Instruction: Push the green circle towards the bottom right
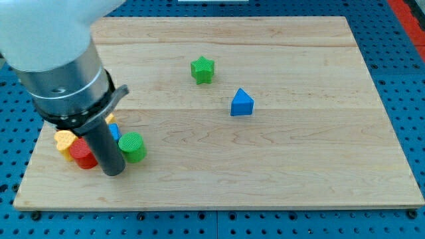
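The green circle (133,147) sits near the board's bottom left corner. My tip (113,172) rests on the board just to the left of and slightly below the green circle, close to it or touching it. The dark rod rises up and to the left from there and hides part of the blocks behind it.
A red round block (82,154) and a yellow block (64,141) cluster left of the rod, and a partly hidden blue block (114,131) is just right of it. A green star (202,69) and a blue triangle (242,103) lie nearer the board's middle. The wooden board (299,166) ends just below the tip.
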Robot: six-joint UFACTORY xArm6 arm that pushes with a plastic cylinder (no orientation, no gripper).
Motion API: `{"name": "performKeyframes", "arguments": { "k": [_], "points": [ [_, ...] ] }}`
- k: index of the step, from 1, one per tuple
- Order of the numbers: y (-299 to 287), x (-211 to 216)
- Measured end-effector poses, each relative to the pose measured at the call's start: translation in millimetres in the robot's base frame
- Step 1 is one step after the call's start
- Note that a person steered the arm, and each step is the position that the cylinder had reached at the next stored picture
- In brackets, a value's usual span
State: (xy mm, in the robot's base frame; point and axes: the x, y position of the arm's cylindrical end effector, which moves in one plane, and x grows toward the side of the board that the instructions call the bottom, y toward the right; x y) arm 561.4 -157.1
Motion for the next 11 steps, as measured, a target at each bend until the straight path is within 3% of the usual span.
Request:
{"name": "performKeyframes", "arguments": {
  "k": [1, 3, 4, 5, 8, 9, 11],
  "points": [
    [0.1, -17.6],
    [149.9, -31.0],
    [115.6, -27.1],
    [45.4, -27.1],
    [111.7, -64.9],
    [75.5, -91.2],
    [216.9, -69.9]
  ]
}}
